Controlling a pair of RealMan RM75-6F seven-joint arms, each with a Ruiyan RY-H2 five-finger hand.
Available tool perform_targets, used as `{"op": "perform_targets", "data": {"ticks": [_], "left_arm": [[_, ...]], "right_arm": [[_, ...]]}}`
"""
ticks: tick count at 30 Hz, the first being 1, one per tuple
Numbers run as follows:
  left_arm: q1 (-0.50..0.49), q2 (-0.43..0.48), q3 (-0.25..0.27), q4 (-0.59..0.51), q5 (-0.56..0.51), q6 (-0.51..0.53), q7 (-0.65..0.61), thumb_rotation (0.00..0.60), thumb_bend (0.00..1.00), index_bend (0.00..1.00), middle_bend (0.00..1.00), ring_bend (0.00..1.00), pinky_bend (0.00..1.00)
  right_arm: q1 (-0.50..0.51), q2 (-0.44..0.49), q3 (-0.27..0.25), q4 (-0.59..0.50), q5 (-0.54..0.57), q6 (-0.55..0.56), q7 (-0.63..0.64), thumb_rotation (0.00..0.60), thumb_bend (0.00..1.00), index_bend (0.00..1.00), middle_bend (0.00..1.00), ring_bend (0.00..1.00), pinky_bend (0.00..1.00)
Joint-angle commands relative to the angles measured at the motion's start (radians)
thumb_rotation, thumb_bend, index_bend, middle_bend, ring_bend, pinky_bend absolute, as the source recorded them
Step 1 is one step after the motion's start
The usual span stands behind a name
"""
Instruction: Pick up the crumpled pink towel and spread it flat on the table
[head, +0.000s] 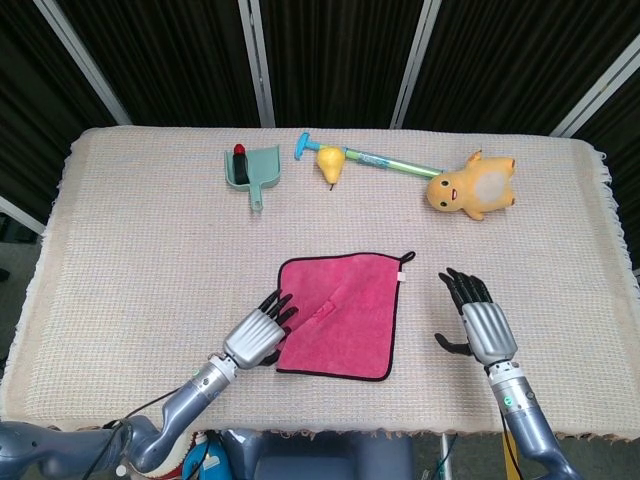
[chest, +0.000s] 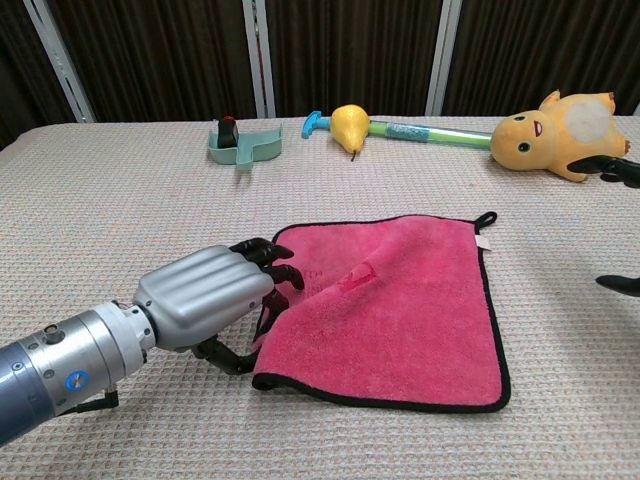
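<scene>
The pink towel with its black hem lies almost flat in the middle of the table, one small crease left near its centre. My left hand is at the towel's left edge. Its fingers curl over the hem and its thumb sits under it near the front corner, so that edge is pinched and slightly raised. My right hand stays to the right of the towel, apart from it, fingers spread and holding nothing. In the chest view only its fingertips show at the right border.
Along the far side of the table lie a green dustpan with a small red-and-black thing in it, a yellow pear, a green and blue stick toy and a yellow plush animal. A woven cream cloth covers the table.
</scene>
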Motion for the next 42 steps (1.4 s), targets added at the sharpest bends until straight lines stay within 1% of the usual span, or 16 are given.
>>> {"op": "perform_targets", "data": {"ticks": [1,7,14,28,36,37,38,40,42], "left_arm": [[-0.004,0.029,0.004,-0.018,0.006,-0.007,0.005,0.600,0.40,0.59,0.16,0.00,0.01],[-0.013,0.105,0.001,-0.073,0.004,-0.018,0.036,0.600,0.41,0.59,0.16,0.00,0.01],[-0.015,0.159,0.007,-0.110,-0.007,-0.036,0.065,0.600,0.41,0.59,0.16,0.00,0.01],[-0.019,0.212,0.018,-0.136,-0.018,-0.058,0.089,0.600,0.42,0.59,0.16,0.00,0.01],[-0.015,0.233,0.026,-0.155,-0.024,-0.062,0.101,0.600,0.41,0.57,0.15,0.00,0.01],[-0.014,0.236,0.026,-0.158,-0.024,-0.062,0.102,0.600,0.40,0.56,0.15,0.00,0.01],[-0.014,0.239,0.027,-0.162,-0.024,-0.061,0.103,0.600,0.37,0.53,0.15,0.00,0.01],[-0.014,0.246,0.027,-0.169,-0.023,-0.059,0.103,0.600,0.28,0.45,0.13,0.00,0.01],[-0.013,0.252,0.026,-0.175,-0.023,-0.056,0.102,0.600,0.16,0.30,0.11,0.00,0.01]], "right_arm": [[-0.001,0.003,0.000,-0.007,-0.003,0.003,-0.001,0.600,0.28,0.00,0.00,0.00,0.00],[-0.002,0.003,-0.003,-0.020,-0.006,0.005,-0.011,0.600,0.28,0.00,0.00,0.00,0.00],[-0.002,-0.001,-0.005,-0.036,-0.012,0.008,-0.030,0.600,0.28,0.00,0.00,0.00,0.00],[-0.004,-0.009,-0.010,-0.044,-0.011,0.007,-0.051,0.600,0.28,0.00,0.00,0.00,0.00],[-0.005,-0.009,-0.011,-0.039,-0.009,0.006,-0.046,0.600,0.28,0.00,0.00,0.00,0.00],[-0.006,-0.009,-0.011,-0.039,-0.010,0.005,-0.045,0.600,0.28,0.00,0.00,0.00,0.00],[-0.006,-0.009,-0.011,-0.038,-0.010,0.005,-0.045,0.600,0.28,0.00,0.00,0.00,0.00],[-0.006,-0.009,-0.012,-0.037,-0.011,0.005,-0.043,0.600,0.28,0.00,0.00,0.00,0.00],[-0.007,-0.010,-0.013,-0.036,-0.012,0.005,-0.040,0.600,0.28,0.00,0.00,0.00,0.00]]}}
